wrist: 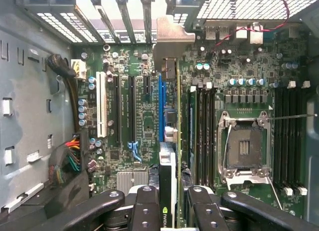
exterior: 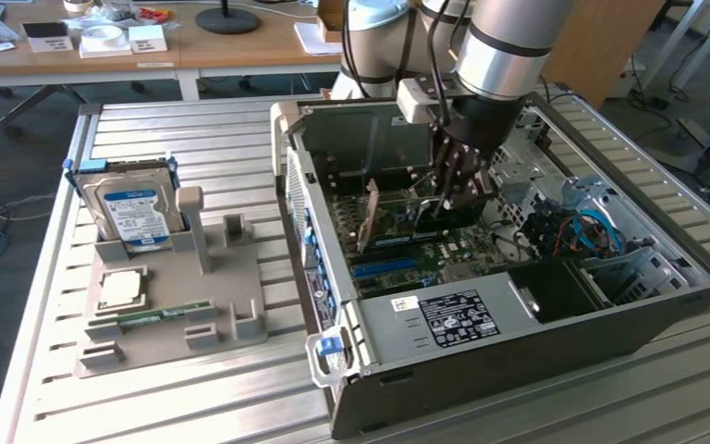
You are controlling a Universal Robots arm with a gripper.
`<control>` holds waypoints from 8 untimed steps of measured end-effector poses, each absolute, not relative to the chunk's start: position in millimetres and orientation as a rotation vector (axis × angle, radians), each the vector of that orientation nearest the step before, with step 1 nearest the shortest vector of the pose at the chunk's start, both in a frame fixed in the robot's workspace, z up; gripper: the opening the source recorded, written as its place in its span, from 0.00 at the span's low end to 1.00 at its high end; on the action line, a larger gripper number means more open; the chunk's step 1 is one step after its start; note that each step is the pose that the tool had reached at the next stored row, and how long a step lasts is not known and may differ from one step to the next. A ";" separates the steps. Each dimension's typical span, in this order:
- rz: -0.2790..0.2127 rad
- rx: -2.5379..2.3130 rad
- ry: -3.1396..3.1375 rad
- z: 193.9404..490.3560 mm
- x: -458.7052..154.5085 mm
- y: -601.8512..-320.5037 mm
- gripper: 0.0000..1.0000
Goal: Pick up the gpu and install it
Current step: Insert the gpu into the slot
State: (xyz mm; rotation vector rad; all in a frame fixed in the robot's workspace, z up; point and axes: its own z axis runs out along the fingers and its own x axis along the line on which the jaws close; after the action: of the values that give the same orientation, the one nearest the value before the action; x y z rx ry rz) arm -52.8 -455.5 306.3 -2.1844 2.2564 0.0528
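A: Where do we stand on the gpu (exterior: pixel 439 215)?
B: Left to right: the hard drive (exterior: pixel 133 208) sits in its holder (exterior: pixel 207 310) on the bench (exterior: pixel 145 120), untouched. The gpu is off the bench and inside the open case (exterior: pixel 553 319), upright and edge-on over the motherboard (wrist: pixel 124 121).
A: And the fingers (wrist: pixel 145 208)?
B: Narrow, clamped on the gpu from both sides. The gripper (exterior: pixel 460 196) is down inside the case.
A: Seated?
B: We can't tell. The gpu runs just beside the blue slot (wrist: pixel 161 99), with its bracket (wrist: pixel 172 39) at the rear openings. We'd call the pick done and the install in hand, not released.
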 end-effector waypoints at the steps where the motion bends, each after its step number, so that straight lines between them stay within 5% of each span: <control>1: 0.053 -2.184 2.256 306.3 -52.8 -455.5 0.26; 8: 0.052 -2.185 2.255 299.5 -56.4 -456.0 0.26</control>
State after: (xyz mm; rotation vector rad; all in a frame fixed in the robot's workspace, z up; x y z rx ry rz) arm -56.4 -456.0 299.5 -2.1853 2.2548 0.0522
